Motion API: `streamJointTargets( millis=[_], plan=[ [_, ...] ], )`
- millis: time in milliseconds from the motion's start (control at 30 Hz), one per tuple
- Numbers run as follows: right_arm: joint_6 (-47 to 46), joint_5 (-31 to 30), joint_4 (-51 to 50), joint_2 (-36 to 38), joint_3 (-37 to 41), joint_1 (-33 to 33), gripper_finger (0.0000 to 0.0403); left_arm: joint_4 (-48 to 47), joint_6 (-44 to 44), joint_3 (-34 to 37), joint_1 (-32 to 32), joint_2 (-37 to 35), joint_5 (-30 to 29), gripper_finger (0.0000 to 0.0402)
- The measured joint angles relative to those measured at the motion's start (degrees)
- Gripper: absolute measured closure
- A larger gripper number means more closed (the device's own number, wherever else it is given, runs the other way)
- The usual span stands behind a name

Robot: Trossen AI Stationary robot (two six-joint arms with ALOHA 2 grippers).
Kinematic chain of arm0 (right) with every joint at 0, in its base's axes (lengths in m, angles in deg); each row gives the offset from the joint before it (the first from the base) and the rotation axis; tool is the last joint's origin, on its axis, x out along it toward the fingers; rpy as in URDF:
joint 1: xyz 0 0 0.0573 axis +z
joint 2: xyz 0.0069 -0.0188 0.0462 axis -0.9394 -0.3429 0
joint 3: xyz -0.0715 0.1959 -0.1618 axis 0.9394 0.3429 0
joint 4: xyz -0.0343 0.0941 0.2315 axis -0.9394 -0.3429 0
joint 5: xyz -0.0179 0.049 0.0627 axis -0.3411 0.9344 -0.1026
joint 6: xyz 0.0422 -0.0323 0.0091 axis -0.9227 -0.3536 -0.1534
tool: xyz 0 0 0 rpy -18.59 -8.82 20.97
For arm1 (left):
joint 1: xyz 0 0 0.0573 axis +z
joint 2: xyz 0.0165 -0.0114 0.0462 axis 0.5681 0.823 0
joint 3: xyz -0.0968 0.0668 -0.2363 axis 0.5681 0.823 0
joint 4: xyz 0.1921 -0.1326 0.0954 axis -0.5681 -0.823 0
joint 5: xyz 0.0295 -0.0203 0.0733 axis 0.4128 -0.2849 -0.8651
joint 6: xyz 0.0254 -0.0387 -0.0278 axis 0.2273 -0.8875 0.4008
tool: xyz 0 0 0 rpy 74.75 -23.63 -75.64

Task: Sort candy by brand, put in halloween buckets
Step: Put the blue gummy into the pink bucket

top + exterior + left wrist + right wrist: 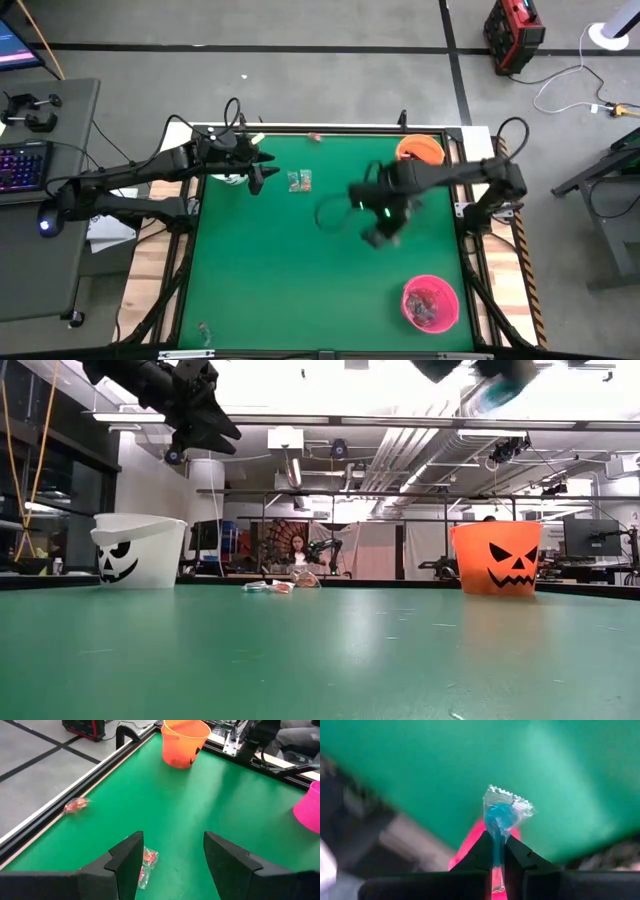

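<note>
My right gripper (382, 237) hangs over the middle of the green table, shut on a blue candy (501, 816) in a clear wrapper. My left gripper (262, 172) stands open in the air by the white bucket (135, 550), with nothing between its fingers (125, 862). A small heap of candy (299, 181) lies on the table just past its fingertips (147, 862). The orange bucket (420, 150) stands at the far right. The pink bucket (431, 303), with sweets inside, stands at the near right. In the right wrist view it shows as a pink patch (470, 851) behind the fingers. My right gripper pinches the candy by one end of its wrapper (498, 851) between its two fingertips. The fingers point steeply down. The blue sweet and the wrapper's crimped other end (512, 800) stick out past the fingertips, lifted clear of the table.
A single red candy (76, 806) lies by the table's far rail, and another (203, 330) at the near left corner. Black frame rails (330, 127) run around the table. The green surface (300, 280) between the buckets lies open. A person sits in the room beyond (297, 547).
</note>
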Motion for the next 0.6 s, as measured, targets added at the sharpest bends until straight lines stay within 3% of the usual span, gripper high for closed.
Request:
streamJointTargets(
  millis=[233, 400, 600],
  plan=[
    [-16.5, 19.6, 1.1, 0.0, 0.0, 16.7, 0.0395, 0.1, 0.8, 0.0, 0.4, 0.0, 0.0, 0.0204],
    [-24.5, 22.6, 3.9, -0.2, 0.5, 23.8, 0.0395, 0.2, 0.8, 0.0, 1.4, 0.0, 0.0, 0.0204],
    [-27.6, 22.9, 6.4, 0.3, 10.6, 25.5, 0.0395, 0.2, 0.8, 0.0, 2.3, 0.0, 0.4, 0.0204]
  ],
)
